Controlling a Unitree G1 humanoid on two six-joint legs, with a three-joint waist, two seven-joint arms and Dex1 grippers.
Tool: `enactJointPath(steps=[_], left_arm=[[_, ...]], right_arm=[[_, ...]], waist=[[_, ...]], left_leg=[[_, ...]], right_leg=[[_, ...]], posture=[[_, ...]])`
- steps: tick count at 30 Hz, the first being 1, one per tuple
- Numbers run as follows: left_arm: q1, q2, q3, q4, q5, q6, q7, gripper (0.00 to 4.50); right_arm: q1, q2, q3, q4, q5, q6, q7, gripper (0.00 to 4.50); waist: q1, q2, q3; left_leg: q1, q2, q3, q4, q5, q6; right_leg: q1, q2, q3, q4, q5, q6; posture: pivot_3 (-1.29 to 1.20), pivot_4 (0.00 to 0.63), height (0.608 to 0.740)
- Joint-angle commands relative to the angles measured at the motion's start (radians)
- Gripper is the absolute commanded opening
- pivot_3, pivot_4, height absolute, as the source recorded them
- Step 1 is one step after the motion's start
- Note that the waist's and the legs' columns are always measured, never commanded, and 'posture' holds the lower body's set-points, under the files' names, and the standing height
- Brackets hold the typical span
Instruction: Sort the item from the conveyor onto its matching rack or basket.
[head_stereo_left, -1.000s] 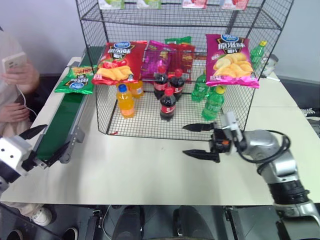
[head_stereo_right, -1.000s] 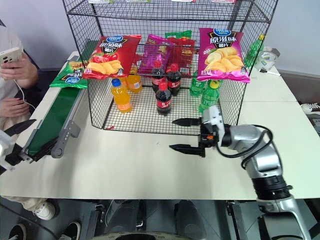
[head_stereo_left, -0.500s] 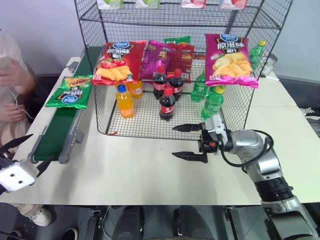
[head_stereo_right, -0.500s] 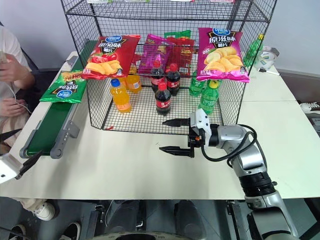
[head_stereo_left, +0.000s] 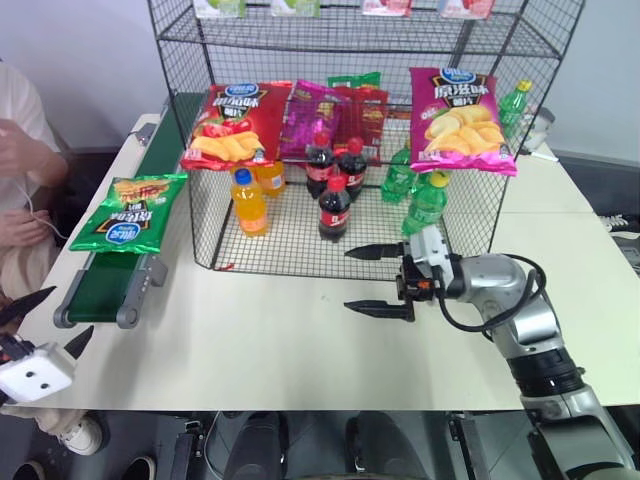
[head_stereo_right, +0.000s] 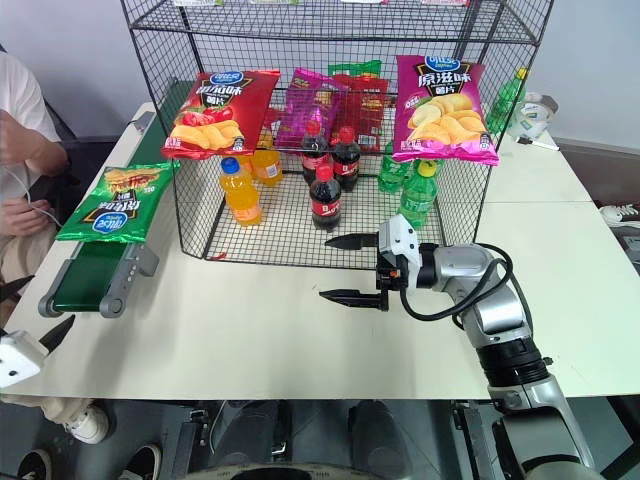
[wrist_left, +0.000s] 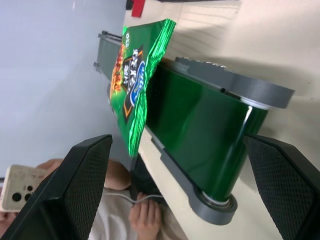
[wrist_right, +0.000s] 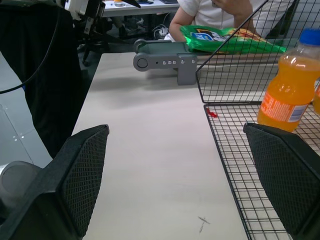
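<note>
Green crisp bag lies flat on the dark green conveyor, left side of the frame, close to the roller end and overhanging both belt edges. Blue-white oval logo sits at the bag's near end, pictured chips at its far end. Nothing grips it.

Left claw, lower left corner: released, black fingers spread wide, empty, just short of the conveyor end. In the left wrist view both fingers flank the belt's roller, apart from it.

Right claw, centre right: released, fingers wide, pointing toward frame left, above bare counter just before the rack's front mesh. Holds nothing.

Black wire rack stands upper centre on the counter. On its middle tier: red crisp bag, a smaller magenta bag and a large magenta crisp bag leaning at the front. On the tier below: orange drink bottle, cola bottles, green bottles.

A person's arm at the left edge, beside the conveyor.
</note>
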Motion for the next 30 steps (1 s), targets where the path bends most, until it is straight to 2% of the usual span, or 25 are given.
enactJointPath(steps=[1, 30], left_arm=[[0.0, 0.027, 0.002, 0.025, 0.012, -0.015, 0.041, 4.5], [-0.024, 0.051, -0.081, 0.049, 0.013, 0.016, 0.086, 4.5]], right_arm=[[0.02, -0.019, -0.007, -0.044, 0.012, 0.003, 0.01, 4.49], [0.026, -0.028, -0.012, -0.062, -0.014, -0.01, 0.005, 4.49]], waist=[[0.0, 0.0, 0.0], [0.0, 0.0, 0.0]], left_leg=[[0.0, 0.0, 0.0, 0.0, 0.0, 0.0], [0.0, 0.0, 0.001, -0.006, 0.0, 0.0]], right_leg=[[0.0, 0.0, 0.0, 0.0, 0.0, 0.0], [0.0, 0.0, -0.001, -0.006, 0.0, 0.0]], posture=[[0.0, 0.15, 0.739], [0.0, 0.15, 0.739]])
